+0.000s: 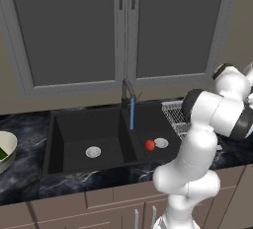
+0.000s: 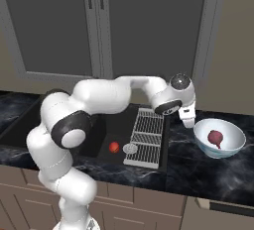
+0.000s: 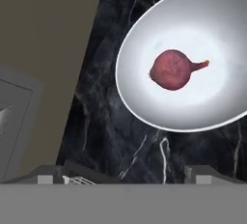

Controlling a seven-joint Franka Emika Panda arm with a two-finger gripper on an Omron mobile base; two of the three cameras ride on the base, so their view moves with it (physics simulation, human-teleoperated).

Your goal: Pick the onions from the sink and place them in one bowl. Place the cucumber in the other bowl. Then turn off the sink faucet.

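Pinkish-red onion point(image 3: 174, 69) lies inside the white bowl point(image 2: 233, 147) on the dark marble table point(image 2: 198, 174), right of the drying rack point(image 2: 147, 137). Red-orange onion point(image 1: 149, 145) sits in the sink point(image 1: 69, 139) right basin, touching the drain point(image 1: 161, 143). Cucumber point(image 1: 3, 154) in cream bowl point(image 1: 10, 141). Fingers point(image 3: 123, 179) spread, empty, just beside the white bowl. Faucet point(image 1: 129, 95) running.

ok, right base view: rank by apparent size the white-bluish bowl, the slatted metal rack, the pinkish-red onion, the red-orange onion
1. Slatted metal dish rack
2. Small white-bluish bowl, not much smaller
3. Dull pinkish-red onion in the bowl
4. Bright red-orange onion in the black sink; the two onions look close in size, so their order is unsure.
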